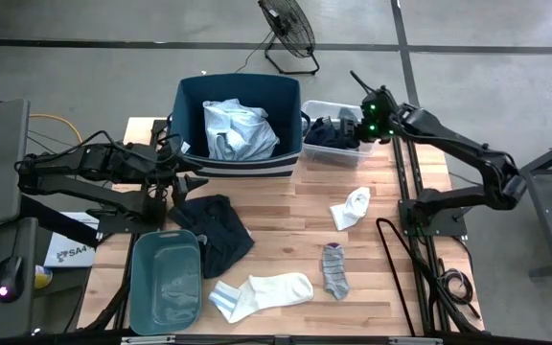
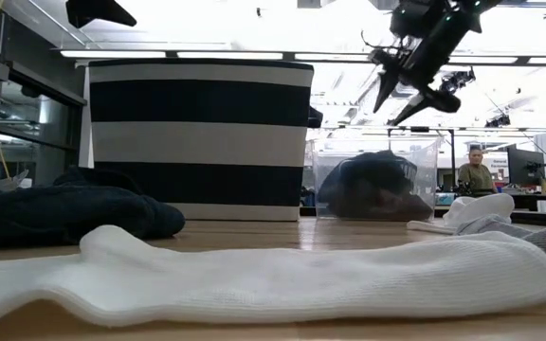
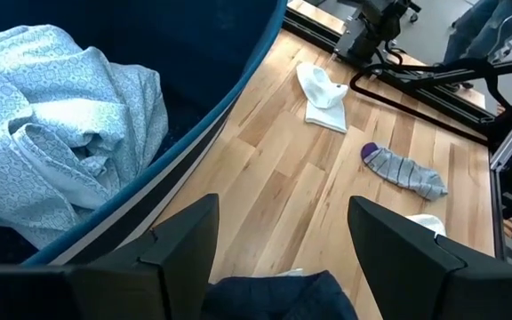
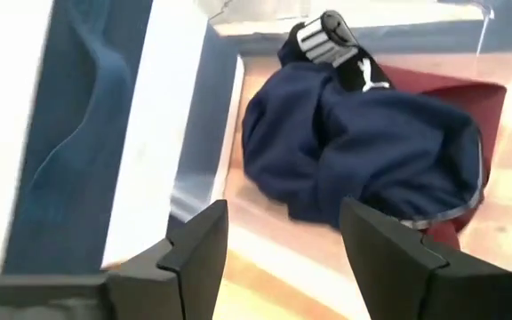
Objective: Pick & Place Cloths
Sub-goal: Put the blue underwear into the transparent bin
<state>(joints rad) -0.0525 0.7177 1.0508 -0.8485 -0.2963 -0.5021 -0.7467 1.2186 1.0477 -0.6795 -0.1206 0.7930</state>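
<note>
High view shows both grippers spread and empty, right gripper [image 1: 369, 113] over the clear bin [image 1: 351, 154] at the table's far edge, while limp, light socks [image 1: 351, 208] mid-table want pinching at a bunched fold.

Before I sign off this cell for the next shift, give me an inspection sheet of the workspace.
Surface: wooden table.
Job's things: light blue shirt in navy bin; dark garments in clear tub; navy piece, white socks, grey sock on table.
Clutter: teal tub.
Grippers: left gripper open beside bin; right gripper open above clear tub.
Cables: black loop at right edge.
Surroundings: fan; seated person.
</note>
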